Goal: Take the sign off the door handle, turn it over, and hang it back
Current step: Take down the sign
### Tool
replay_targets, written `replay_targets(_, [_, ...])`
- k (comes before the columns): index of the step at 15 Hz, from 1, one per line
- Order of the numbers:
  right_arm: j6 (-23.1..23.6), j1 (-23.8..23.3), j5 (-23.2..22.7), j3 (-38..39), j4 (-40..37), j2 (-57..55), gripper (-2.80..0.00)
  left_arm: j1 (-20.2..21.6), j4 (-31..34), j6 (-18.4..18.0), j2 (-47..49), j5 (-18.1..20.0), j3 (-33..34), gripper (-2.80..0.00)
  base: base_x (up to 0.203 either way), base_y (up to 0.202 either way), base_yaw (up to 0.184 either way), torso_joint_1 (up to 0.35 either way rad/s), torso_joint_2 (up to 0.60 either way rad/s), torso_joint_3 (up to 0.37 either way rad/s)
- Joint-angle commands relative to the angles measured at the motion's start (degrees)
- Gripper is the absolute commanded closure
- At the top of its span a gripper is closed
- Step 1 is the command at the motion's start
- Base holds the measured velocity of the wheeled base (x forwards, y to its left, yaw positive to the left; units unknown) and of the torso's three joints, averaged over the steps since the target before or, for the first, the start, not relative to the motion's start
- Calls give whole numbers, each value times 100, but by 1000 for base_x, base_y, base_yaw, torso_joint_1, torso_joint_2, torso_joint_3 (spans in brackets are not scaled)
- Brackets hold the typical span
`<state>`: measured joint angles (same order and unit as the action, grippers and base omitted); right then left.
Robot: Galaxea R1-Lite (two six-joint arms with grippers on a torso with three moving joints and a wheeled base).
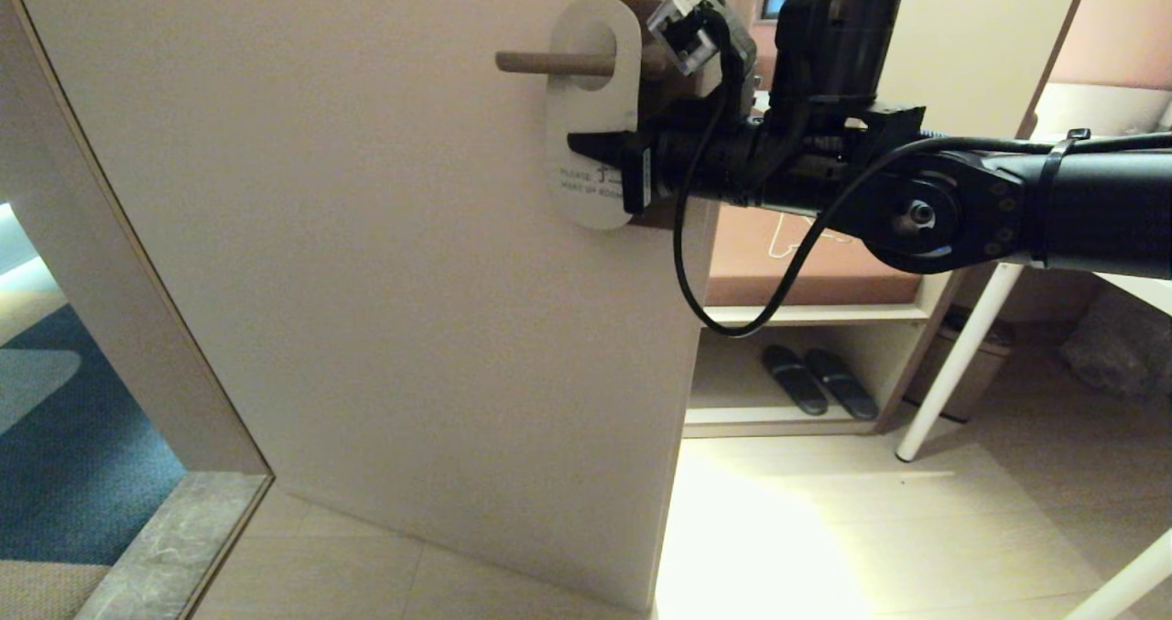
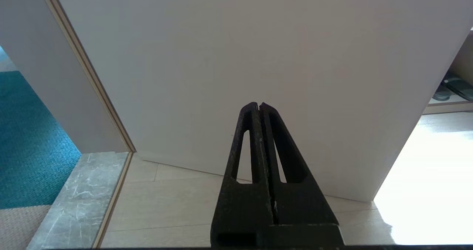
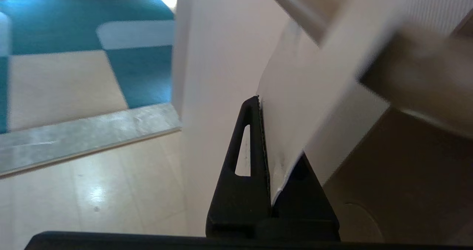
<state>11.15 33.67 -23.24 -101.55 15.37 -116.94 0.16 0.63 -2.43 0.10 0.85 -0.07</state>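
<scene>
Black right gripper [image 3: 263, 139] clamped on the edge of the white sign [image 3: 295, 106], sheet pinched between the fingers [image 3: 245, 157], beside a pale door [image 3: 218, 76], with the blurred brown door handle [image 3: 417, 72] close by, above light flooring [image 3: 92, 191] and teal carpet [image 3: 140, 72].

The sign [image 1: 593, 107] reads "PLEASE MAKE UP ROOM", partly covered.

Warm, dim indoor light. Strong glare washes out the floor [image 1: 760, 547] right of the door [image 1: 366, 235]. In the right wrist view, the handle [image 3: 421, 76] and sign [image 3: 295, 124] are blurred.
</scene>
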Motion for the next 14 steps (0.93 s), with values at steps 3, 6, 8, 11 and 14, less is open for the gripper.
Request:
replay_targets(3, [133, 68, 543, 30, -6, -107, 0, 2, 4, -4, 8, -1, -1, 0, 0, 0, 0, 0, 0, 0])
replay_targets(6, [133, 69, 803, 65, -43, -101, 0, 2, -2, -4, 8, 1, -1, 0, 0, 0, 0, 0, 0, 0])
replay_targets(8, [125, 69, 847, 65, -52, -101, 0, 2, -2, -3, 8, 3, -1, 0, 0, 0, 0, 0, 0, 0])
replay_targets(11, [71, 74, 984, 56, -69, -101, 0, 2, 3, -4, 8, -6, -1, 0, 0, 0, 0, 0, 0, 0])
replay_targets(14, [-121, 105, 1127, 57, -84, -48, 0, 2, -2, -3, 8, 2, 7, 0, 0, 0, 0, 0, 0, 0])
